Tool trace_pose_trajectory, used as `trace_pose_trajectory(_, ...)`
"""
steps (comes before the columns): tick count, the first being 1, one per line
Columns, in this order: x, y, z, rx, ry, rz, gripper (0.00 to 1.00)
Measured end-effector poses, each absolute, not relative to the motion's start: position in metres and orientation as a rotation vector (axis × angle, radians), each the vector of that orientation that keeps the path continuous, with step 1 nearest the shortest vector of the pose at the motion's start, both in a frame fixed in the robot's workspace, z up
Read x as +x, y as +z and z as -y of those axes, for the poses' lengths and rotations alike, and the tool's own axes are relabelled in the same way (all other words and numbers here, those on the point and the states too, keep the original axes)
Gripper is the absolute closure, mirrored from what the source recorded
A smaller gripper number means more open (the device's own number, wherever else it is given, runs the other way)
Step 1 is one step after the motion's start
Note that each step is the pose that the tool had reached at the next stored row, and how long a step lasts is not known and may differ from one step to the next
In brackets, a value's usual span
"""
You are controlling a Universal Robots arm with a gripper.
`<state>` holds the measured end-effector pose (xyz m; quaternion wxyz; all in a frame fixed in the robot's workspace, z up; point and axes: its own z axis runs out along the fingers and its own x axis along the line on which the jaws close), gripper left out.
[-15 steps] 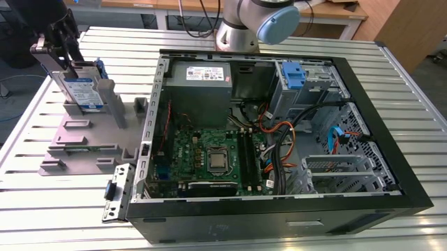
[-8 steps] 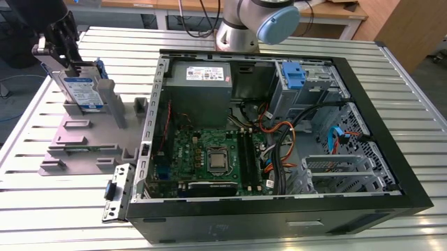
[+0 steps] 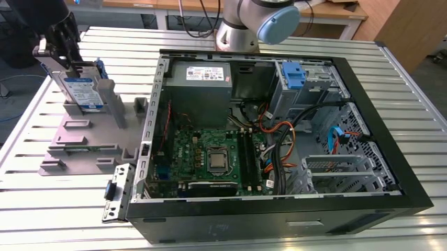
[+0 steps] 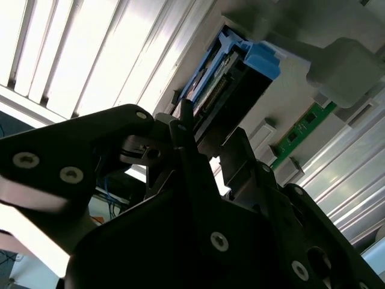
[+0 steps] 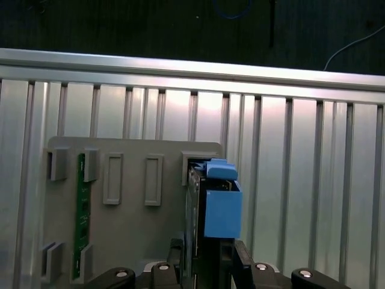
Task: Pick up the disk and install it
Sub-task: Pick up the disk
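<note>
In the exterior view the gripper [image 3: 65, 68] is closed narrow on the top end of the disk [image 3: 81, 93], which stands upright in a slot of the grey fixture [image 3: 84, 133] directly beneath it. Well away from the gripper, on the same slatted table [image 3: 63, 209], the open computer case [image 3: 279, 209] holds one grey box with a white sticker [image 3: 201, 78], one green mainboard [image 3: 202, 149], one blue latch piece [image 3: 294, 77] in the far bay and a metal cage [image 3: 335, 167] in the near corner. In the second wrist view the gripper [image 4: 207, 141] shows two black fingers [image 4: 187, 129], one on each side of the disk [image 4: 240, 84]; beyond it one green board [image 4: 301, 127] sits in the fixture [image 4: 295, 90]. In the first wrist view the disk [image 5: 218, 211] rises edge-on from the gripper [image 5: 207, 256], blue bracket outermost. The green board [image 5: 82, 211] stands in its own slots at the fixture's [image 5: 132, 229] end away from the disk, apart from the gripper, and table slats [image 5: 301, 180] run past it.
</note>
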<state>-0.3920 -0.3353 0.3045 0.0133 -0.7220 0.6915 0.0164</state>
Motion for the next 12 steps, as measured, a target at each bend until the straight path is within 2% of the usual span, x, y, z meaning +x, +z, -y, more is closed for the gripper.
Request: trace_pose_trajectory(12, -0.3917, 0.3029, 0.3351, -2.24, 0.052, -2.165, 0.55)
